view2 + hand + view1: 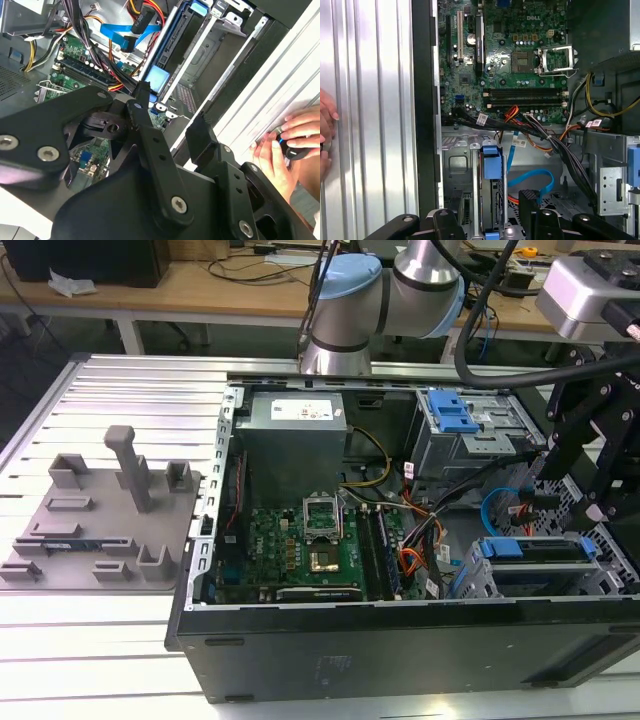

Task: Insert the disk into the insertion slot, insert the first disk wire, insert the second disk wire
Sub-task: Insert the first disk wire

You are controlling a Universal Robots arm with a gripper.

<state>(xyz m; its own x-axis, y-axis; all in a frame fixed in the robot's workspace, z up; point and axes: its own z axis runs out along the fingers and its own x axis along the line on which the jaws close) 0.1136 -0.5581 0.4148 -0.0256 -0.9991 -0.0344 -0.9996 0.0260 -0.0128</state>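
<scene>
**Exterior view.** An open computer case (350, 650) lay on its side on the slatted tabletop (120, 390), with the arm (345, 300) behind it. The disk (535, 552) sat in the case corner at the exterior view's lower right. It was a flat slab clipped in a bright blue frame, and the blue showed at its ends. It lay inside the insertion slot (472, 580), a silvery perforated cage. A blue cable (490, 512) looped just beside the cage. A grey bay with a blue latch (450, 412) stood farther back. A grey fixture tray (100, 515) lay on the tabletop at the exterior view's left, right beside the case.

**Second wrist view.** The jaws stood wide apart and held nothing. The black fingers (142, 102) hung over the case edge, with circuit board and cables visible between them. This view added a person's hand (277, 150) on the slats outside the case, pinching a small dark object.

**First wrist view.** The camera looked straight down into the case. The disk was seen edge-on, its blue frame between the cage walls, and one black finger hung on either side of it without touching. The motherboard (520, 55) lay beyond. The blue cable curved beside the cage, but I could not tell whether either end was plugged into the disk. The fingertips of the hand rested on the slats, well apart from the case.
</scene>
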